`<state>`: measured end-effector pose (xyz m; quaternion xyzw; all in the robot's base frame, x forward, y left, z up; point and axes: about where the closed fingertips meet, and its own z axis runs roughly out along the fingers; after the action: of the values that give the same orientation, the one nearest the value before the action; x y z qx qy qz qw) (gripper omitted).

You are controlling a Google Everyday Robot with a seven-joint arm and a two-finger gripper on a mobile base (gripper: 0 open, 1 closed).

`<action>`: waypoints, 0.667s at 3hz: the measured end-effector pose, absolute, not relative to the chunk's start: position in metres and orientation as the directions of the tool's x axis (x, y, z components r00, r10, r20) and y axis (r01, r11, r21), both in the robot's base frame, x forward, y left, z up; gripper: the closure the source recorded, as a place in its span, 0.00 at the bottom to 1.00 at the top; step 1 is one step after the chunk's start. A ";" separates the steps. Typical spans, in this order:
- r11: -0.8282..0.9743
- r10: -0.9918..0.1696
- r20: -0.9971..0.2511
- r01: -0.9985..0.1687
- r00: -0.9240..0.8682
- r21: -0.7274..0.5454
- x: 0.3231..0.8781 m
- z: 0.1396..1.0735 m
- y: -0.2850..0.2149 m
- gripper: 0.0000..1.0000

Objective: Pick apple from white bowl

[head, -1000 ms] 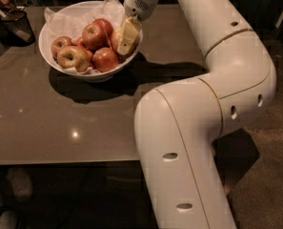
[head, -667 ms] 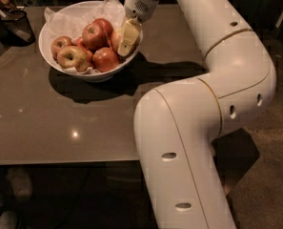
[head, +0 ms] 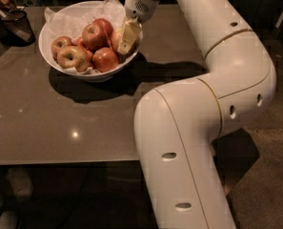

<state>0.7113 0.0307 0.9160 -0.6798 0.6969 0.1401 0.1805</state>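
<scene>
Dim rm, grey table (head: 60,123): gripper (head: 124,43) sat in white bowl (head: 86,74), right side, against the apple (head: 115,38), approx same spot as 1 s ago. Couldn't tell if clamped. Apple unlifted; I judged grasp pending.

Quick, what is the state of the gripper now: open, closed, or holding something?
Gripper: down at the right side of the white bowl, next to a red apple; open or closed cannot be told.

Dark mesh cup (head: 18,26) stands on brown table (head: 84,128).
</scene>
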 end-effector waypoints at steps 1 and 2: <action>0.037 -0.897 -0.442 -0.998 -0.011 -0.050 0.711 0.916 0.031 0.93; 0.049 -0.888 -0.460 -0.995 -0.006 -0.083 0.720 0.920 0.036 1.00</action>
<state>0.7197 0.0356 0.9196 -0.6762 0.6963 0.1344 0.1997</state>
